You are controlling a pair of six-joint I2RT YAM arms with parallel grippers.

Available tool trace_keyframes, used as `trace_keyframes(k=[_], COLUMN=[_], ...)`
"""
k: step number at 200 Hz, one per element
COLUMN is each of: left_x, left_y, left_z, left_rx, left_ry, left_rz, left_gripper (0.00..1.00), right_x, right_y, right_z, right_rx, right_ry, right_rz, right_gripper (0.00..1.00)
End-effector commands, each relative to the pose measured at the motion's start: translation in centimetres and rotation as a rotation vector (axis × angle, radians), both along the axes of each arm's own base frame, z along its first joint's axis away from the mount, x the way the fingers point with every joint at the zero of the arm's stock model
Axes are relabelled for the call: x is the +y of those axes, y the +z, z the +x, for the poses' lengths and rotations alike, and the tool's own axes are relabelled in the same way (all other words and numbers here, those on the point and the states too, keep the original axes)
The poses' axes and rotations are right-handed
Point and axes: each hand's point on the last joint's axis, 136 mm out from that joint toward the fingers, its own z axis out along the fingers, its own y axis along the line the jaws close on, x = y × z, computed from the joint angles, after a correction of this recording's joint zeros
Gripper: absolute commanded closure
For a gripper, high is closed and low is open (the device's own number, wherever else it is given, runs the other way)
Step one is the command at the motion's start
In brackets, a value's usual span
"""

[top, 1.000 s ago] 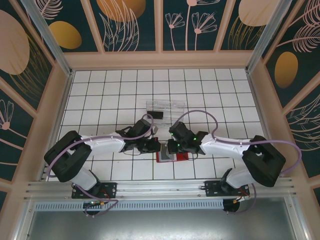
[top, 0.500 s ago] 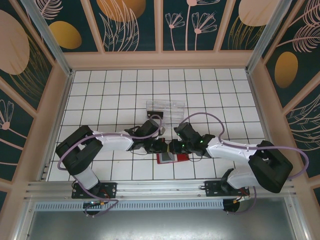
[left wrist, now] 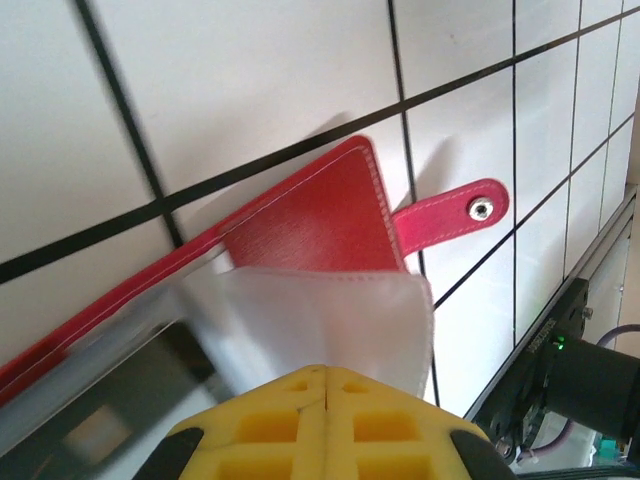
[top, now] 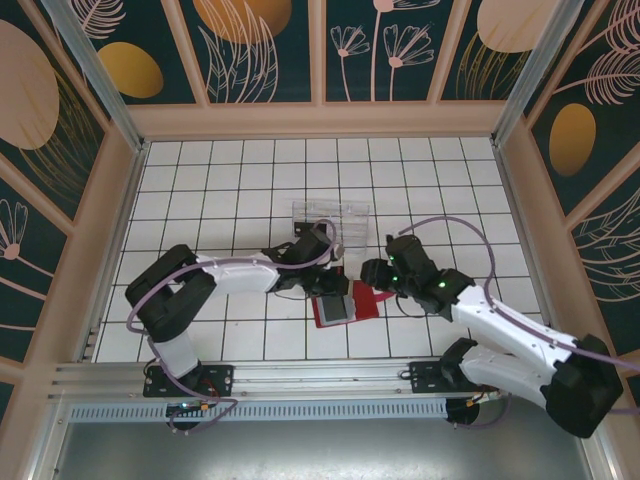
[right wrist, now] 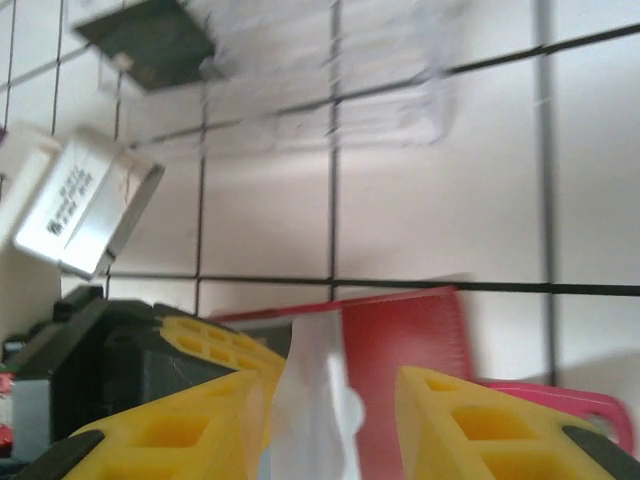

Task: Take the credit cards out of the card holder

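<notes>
The red card holder (top: 364,300) lies open on the tiles near the front, its tab (left wrist: 450,210) sticking out to one side. My left gripper (left wrist: 325,378) is shut on one of the holder's clear sleeves (left wrist: 330,310), lifting it off the red cover (left wrist: 310,215). A blurred dark shape (left wrist: 100,390) shows inside the sleeves; I cannot tell if it is a card. My right gripper (right wrist: 330,410) stands open and empty, above and to the right of the same raised sleeve (right wrist: 320,400). One dark credit card (right wrist: 150,38) lies by the clear tray.
The clear ridged tray (top: 330,213) sits just behind the holder. In the top view both arms meet over the holder, with the left gripper (top: 338,285) and the right gripper (top: 368,272) close together. Open tiles lie to the left, right and back.
My right gripper has opened and its arm has swung back to the right. The left arm has reached further right over the holder, still shut on the sleeve.
</notes>
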Motion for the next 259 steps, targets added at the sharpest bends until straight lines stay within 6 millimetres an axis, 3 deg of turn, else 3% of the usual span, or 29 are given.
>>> trace_keyframes(k=[1,24,55,89,132,167,207,259], left_x=[-2.0,-3.3,-5.0,-4.2,-3.8,-6.1,-6.7,-2.4], left_y=[-0.2,-1.3,-2.4,-4.9,-5.1,-3.0,1.7,4.4], left_z=[-0.5,-0.8,-1.8,-3.3,-5.5,-7.7,-4.4,-1.6], left_rx=[-0.004,-0.004,0.011,0.056,0.083,0.059,-0.121,-0.216], left_ry=[-0.057,-0.084,-0.135,-0.159,-0.22,-0.32,-0.229,-0.064], left_rz=[0.014,0.064,0.094,0.173,0.172,0.109,0.101,0.152], left_gripper=[0.97,0.97,0.95,0.95,0.94,0.94,0.92,0.92], right_x=[-3.6,-4.6,-4.7,-4.3,-4.0,-3.3,-3.4,-2.7], right_y=[1.0,1.6,1.0,0.6,0.6,0.7,0.6,-0.3], right_z=[0.3,0.3,0.0,0.0,0.1,0.4,0.5,0.1], right_rx=[-0.028,-0.046,-0.028,-0.019,-0.017,-0.016,-0.001,0.047], right_ry=[-0.118,-0.143,-0.14,-0.126,-0.114,-0.098,-0.111,-0.092], right_rz=[-0.079,-0.066,-0.061,-0.054,-0.05,-0.03,-0.038,-0.001], right_gripper=[0.59,0.57,0.57,0.57,0.57,0.57,0.57,0.58])
